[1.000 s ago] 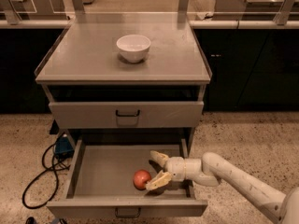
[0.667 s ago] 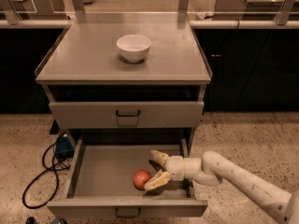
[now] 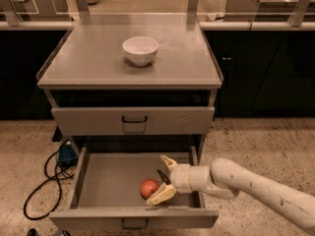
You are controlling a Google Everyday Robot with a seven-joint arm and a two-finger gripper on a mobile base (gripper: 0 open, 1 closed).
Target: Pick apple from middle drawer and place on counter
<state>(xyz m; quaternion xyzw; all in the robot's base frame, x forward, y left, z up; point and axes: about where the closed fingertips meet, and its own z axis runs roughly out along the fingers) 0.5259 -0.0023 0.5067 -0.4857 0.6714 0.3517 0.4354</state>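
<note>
Sitting pulled out at the front, the middle drawer (image 3: 106, 183) holds just one thing: the apple (image 3: 148, 188), on the floor near the front right. The gripper (image 3: 156, 181) is down in the drawer too. Its jaws are wide open, and the lower finger is right beside the apple. Above, the upper drawer (image 3: 88, 120) is shut. Farther back, the counter (image 3: 88, 63) holds a white bowl (image 3: 141, 49). The apple is where it was a second ago, but the gripper has moved up a little.

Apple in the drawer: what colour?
Red-orange apple, camera view; the claw sits beside it in the drawer.
</note>
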